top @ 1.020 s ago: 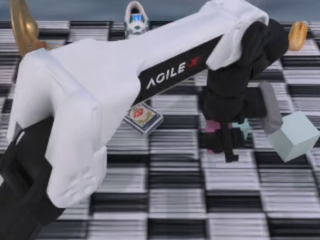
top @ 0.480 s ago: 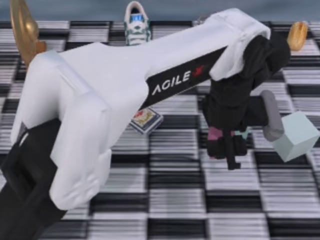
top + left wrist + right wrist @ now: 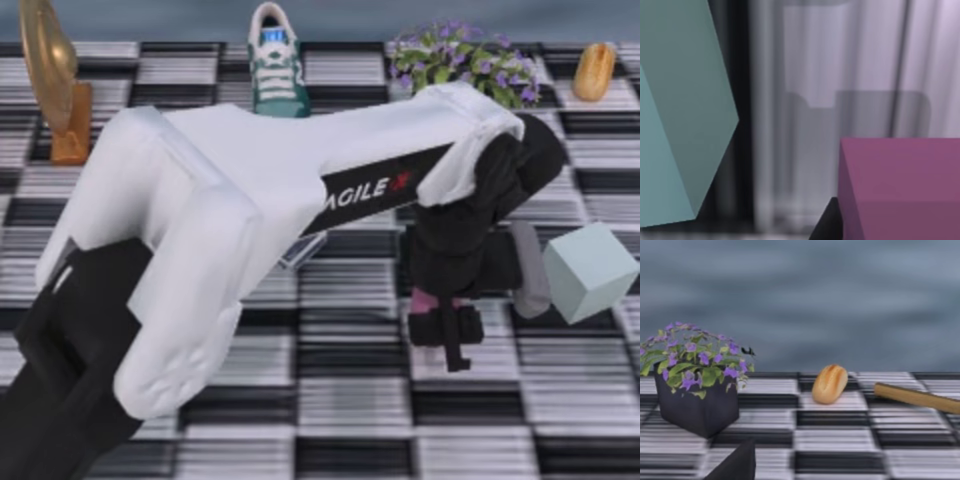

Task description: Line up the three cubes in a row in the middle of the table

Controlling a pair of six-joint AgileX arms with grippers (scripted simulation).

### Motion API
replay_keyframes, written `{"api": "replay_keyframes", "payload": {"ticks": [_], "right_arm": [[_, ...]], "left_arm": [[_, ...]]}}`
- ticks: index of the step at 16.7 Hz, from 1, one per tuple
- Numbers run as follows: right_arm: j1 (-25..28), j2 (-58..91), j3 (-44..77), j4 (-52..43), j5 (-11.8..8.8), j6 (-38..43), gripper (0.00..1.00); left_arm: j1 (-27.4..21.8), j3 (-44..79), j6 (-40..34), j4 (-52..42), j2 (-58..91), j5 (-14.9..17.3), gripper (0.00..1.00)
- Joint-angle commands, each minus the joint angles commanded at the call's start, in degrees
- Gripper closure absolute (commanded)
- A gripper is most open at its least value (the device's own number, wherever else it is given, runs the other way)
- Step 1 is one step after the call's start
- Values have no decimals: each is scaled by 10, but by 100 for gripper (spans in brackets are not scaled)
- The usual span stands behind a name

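My left arm reaches across the table [image 3: 350,400] to right of centre. Its gripper [image 3: 445,335] is shut on the small pink cube [image 3: 425,300], which fills one corner of the left wrist view [image 3: 900,185] beside a dark fingertip [image 3: 829,225]. The teal cube [image 3: 680,115] stands close beside it on the striped surface; in the top view the black wrist hides it. The larger pale mint cube [image 3: 590,272] rests at the right edge, apart from the gripper. My right gripper [image 3: 740,466] is outside the top view and faces the table's back.
Along the back stand a golden statue [image 3: 55,80], a green shoe [image 3: 275,65], a pot of purple flowers [image 3: 465,60] and a bread roll [image 3: 595,70]. A patterned card box [image 3: 300,252] peeks from under the left arm. A wooden stick [image 3: 917,397] lies near the roll.
The left gripper has moved toward the table's near edge, carrying the pink cube away from the teal one. The arm drew back, uncovering the flower pot. The mint cube has stayed put.
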Motion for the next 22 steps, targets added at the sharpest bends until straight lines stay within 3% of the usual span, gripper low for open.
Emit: {"api": "replay_keyframes", "payload": {"ticks": [1, 14, 22], "right_arm": [[0, 0, 0, 0, 0, 0, 0], [0, 0, 0, 0, 0, 0, 0], [0, 0, 0, 0, 0, 0, 0]], "left_arm": [[0, 0, 0, 0, 0, 0, 100], [0, 0, 0, 0, 0, 0, 2], [0, 0, 0, 0, 0, 0, 0]]}}
